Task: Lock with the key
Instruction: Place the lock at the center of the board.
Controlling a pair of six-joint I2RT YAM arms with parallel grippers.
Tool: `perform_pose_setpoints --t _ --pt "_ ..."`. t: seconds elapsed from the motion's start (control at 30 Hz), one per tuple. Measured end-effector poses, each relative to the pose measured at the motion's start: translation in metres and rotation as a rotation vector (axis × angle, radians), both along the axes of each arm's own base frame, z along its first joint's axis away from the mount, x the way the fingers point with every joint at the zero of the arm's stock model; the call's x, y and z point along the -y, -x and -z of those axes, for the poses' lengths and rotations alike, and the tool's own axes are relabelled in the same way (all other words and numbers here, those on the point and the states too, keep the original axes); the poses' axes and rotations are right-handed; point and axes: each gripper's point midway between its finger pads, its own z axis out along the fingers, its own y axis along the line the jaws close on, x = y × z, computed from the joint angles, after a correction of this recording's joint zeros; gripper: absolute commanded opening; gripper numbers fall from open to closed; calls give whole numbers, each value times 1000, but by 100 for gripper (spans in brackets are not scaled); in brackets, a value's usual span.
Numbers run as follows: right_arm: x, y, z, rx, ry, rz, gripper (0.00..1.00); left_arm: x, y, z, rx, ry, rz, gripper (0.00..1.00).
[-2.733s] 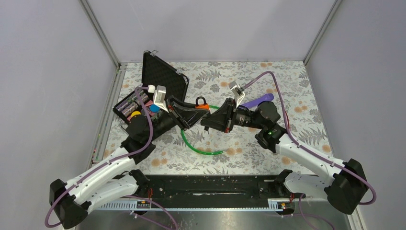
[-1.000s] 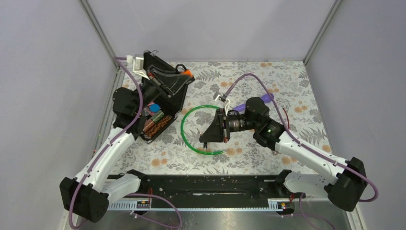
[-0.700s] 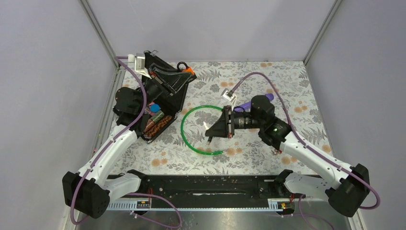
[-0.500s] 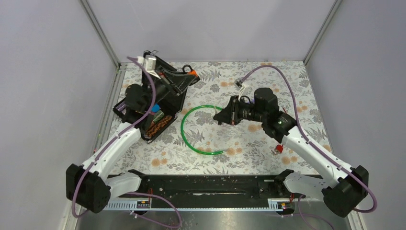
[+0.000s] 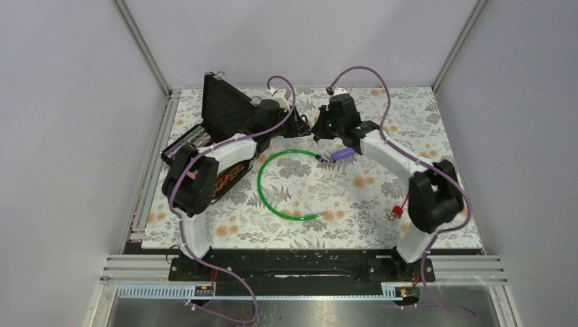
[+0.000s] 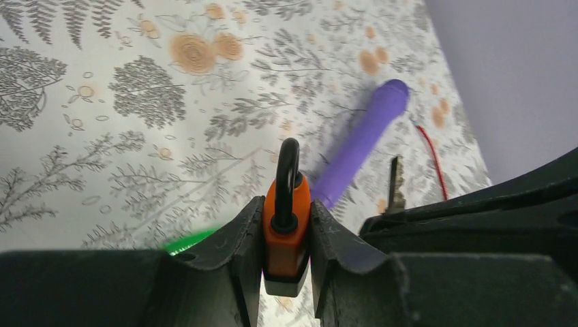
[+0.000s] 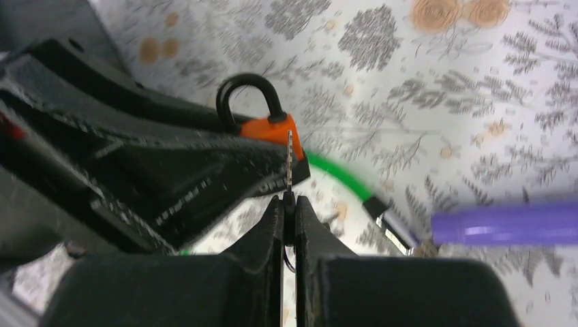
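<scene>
My left gripper [image 6: 287, 240] is shut on an orange padlock [image 6: 286, 228]. Its black shackle points away from the wrist. My right gripper [image 7: 289, 206] is shut on a thin metal key [image 7: 289, 160], blade pointing forward. In the right wrist view the key's tip lines up with the padlock [image 7: 266, 127] held in the left fingers [image 7: 170, 170]. In the left wrist view the key [image 6: 396, 182] stands to the right of the padlock, apart from it. In the top view the left gripper [image 5: 294, 127] and the right gripper [image 5: 317, 129] meet at the far middle, and the padlock is hidden there.
An open black case [image 5: 223, 112] with batteries and small items stands at the far left. A green tube ring [image 5: 272, 185] lies mid-table. A purple pen [image 5: 343, 154] lies under the right arm. A small red item [image 5: 396, 212] lies at the right.
Both arms have swung to the far middle of the table. The left brought the padlock from over the case and the right brought the key, so the two grippers now meet.
</scene>
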Motion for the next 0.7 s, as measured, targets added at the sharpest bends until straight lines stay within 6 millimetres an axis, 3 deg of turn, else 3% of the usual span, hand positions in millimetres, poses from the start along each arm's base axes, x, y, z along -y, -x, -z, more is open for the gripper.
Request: perform_pose_setpoints --t 0.13,0.3,0.53,0.63,0.7 --pt "-7 -41 32 -21 49 48 0 5 -28 27 -43 -55 -42 1" --pt "-6 -65 63 -54 83 97 3 8 -56 51 -78 -100 -97 5" --pt "-7 -82 92 -124 101 155 5 -1 -61 99 -205 -152 -148 7" --pt "-8 -85 106 -168 105 174 6 -6 -58 109 -246 -163 -159 14" --pt "-8 -86 114 -196 103 189 10 -7 -56 111 -263 -166 -164 25"
